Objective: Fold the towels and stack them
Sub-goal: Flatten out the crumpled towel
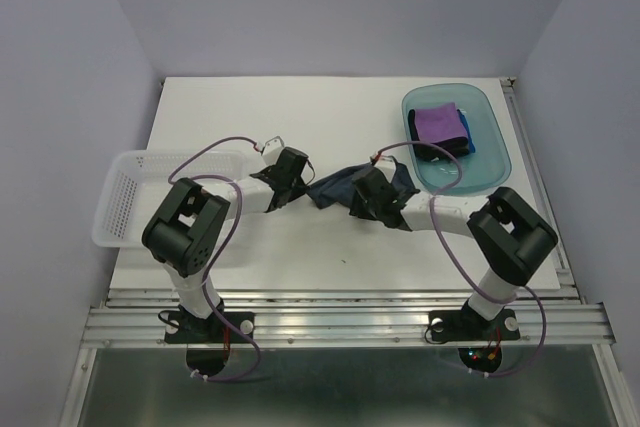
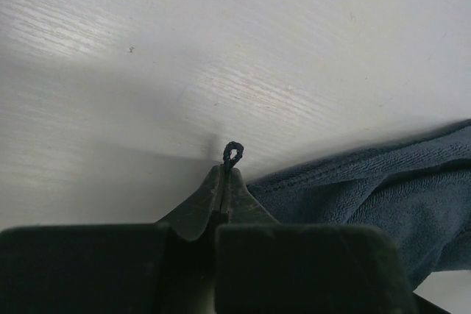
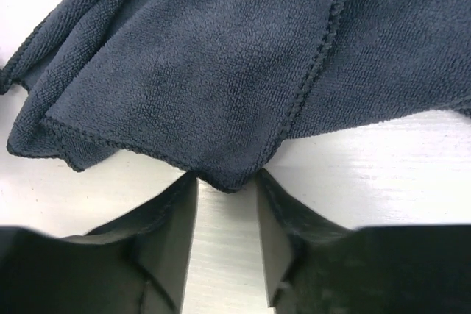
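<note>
A dark navy towel lies crumpled on the white table between my two grippers. My left gripper is shut on one of its corners; in the left wrist view a small loop of black edging pokes out past the pinched jaws, and the towel spreads to the right. My right gripper stands open, its two fingers apart on either side of another corner of the towel. A folded purple towel lies on a blue towel in the teal tray.
A white mesh basket stands at the table's left edge, close to the left arm. The teal tray sits at the back right. Bare white table stretches behind the grippers.
</note>
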Controlling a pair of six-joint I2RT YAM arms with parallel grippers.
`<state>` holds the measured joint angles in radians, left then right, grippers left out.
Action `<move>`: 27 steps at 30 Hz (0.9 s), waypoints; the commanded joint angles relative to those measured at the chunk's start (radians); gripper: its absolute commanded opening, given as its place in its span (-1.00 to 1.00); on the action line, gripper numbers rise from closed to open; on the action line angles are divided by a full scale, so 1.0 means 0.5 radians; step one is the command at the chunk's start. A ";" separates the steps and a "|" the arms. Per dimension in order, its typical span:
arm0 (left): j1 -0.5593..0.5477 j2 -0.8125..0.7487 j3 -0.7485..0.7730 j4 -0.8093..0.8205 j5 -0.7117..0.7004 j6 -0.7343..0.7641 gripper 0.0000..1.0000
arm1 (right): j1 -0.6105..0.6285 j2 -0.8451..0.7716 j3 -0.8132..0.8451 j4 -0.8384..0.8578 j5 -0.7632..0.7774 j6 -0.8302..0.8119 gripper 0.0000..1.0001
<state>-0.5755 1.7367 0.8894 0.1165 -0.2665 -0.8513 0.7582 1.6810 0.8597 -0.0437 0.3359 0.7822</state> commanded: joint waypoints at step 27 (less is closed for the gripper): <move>-0.082 -0.905 -0.242 -0.024 0.076 0.083 -1.00 | 0.070 -0.922 -0.066 -0.142 -0.199 -0.484 -0.99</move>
<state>-0.6010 1.4387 0.7898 0.0834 -0.2401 -0.8345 0.7864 1.3609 0.8337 -0.0895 0.2829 0.6224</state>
